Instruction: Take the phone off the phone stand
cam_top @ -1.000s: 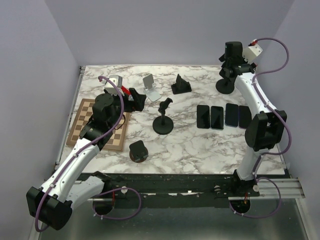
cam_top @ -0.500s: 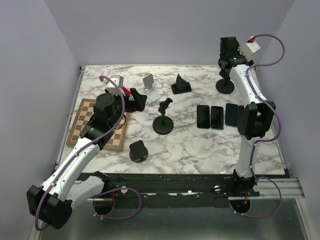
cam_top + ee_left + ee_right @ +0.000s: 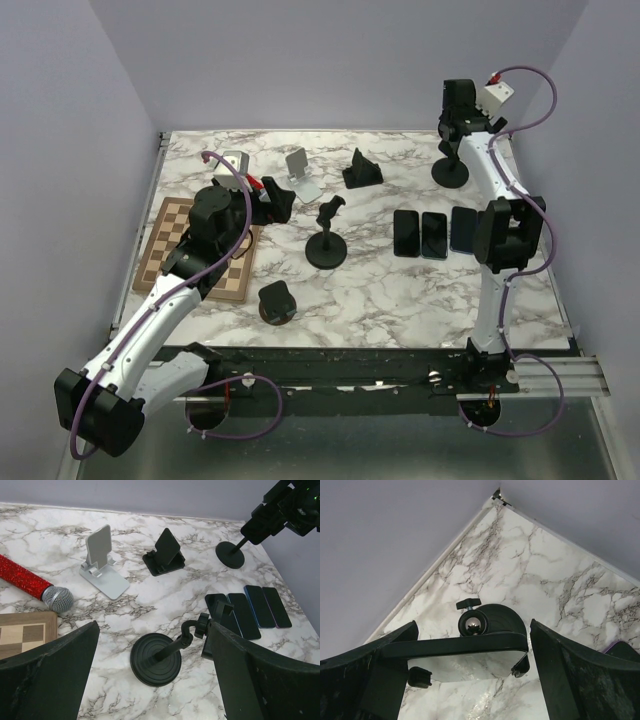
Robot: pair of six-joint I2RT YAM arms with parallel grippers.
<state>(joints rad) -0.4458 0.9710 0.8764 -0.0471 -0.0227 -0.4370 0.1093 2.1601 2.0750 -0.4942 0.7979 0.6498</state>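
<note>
Phone (image 3: 465,667) still clamped in the far right stand (image 3: 501,616), removal not begun; right gripper (image 3: 472,647) hovers over it, spread wide, left gripper (image 3: 152,675) likewise spread, empty.

The surface (image 3: 400,290) is white marble veined in grey and brown. A chessboard (image 3: 160,250) shows dark-brown and tan checks. The microphone (image 3: 30,582) has a glittery red handle and a silver mesh head. One phone stand (image 3: 102,565) is silver-grey, another stand (image 3: 162,555) is black. The phones (image 3: 243,616) look near black.
</note>
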